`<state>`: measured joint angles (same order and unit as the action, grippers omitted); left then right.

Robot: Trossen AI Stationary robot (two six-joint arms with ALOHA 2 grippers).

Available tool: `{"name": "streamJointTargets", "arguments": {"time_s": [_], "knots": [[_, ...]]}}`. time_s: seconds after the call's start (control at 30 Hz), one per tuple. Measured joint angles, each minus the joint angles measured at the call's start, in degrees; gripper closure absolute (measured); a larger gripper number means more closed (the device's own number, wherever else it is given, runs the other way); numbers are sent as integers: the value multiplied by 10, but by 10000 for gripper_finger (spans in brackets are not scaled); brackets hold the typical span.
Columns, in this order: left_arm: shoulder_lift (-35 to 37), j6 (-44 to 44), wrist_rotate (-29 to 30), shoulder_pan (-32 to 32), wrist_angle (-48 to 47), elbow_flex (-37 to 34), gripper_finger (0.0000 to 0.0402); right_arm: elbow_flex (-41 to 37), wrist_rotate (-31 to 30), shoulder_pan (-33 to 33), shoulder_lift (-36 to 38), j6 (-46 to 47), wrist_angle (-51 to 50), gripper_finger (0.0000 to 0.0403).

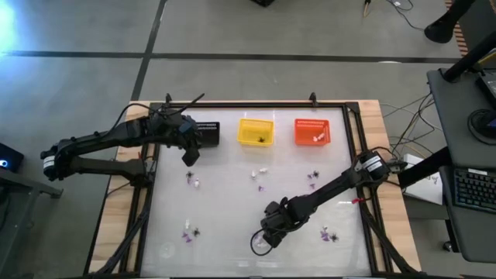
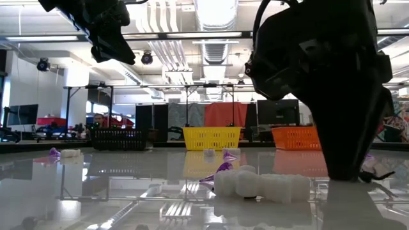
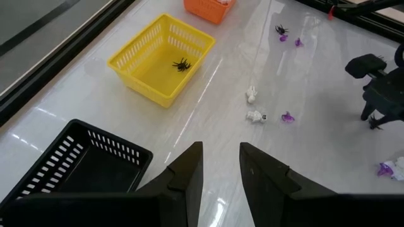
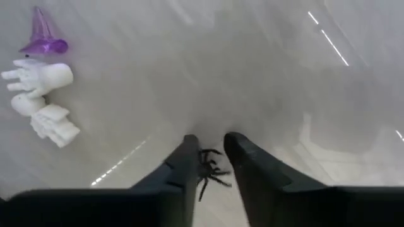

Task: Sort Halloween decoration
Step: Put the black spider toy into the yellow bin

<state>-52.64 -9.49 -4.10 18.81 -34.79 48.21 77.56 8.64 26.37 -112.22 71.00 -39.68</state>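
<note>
From above, the right gripper [image 1: 269, 232] sits low at six o'clock on the glossy white table [image 1: 232, 209]; the left gripper [image 1: 190, 155] waits at ten o'clock, slightly parted and empty, beside the black plastic basket [image 1: 206, 132]. At the right wrist, the fingers are closing around a tiny black plastic spider [image 4: 208, 168]; white skeleton hands [image 4: 41, 94] lie at ten o'clock.

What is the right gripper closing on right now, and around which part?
The right gripper has a black spider between its fingertips, which are closing around the body; its legs stick out.
</note>
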Motion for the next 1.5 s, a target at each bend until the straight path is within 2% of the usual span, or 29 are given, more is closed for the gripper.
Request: {"name": "streamJointTargets", "arguments": {"time_s": [0.13, 0.23, 0.97, 1.2, 1.5], "knots": [[0, 0, 0, 0, 0, 0, 315, -1, 5, 0, 0, -3, -1, 383], [0, 0, 0, 0, 0, 0, 315, -1, 6, 0, 0, -3, -1, 392], [0, 5, 0, 0, -1, 0, 315, 69, 7, -20, 15, -58, -39, 394], [0, 5, 0, 0, -2, 0, 315, 76, 2, -68, 21, -111, -40, 394], [0, 5, 0, 0, -19, 0, 315, 91, 1, -163, 33, -232, -50, 394]]}}
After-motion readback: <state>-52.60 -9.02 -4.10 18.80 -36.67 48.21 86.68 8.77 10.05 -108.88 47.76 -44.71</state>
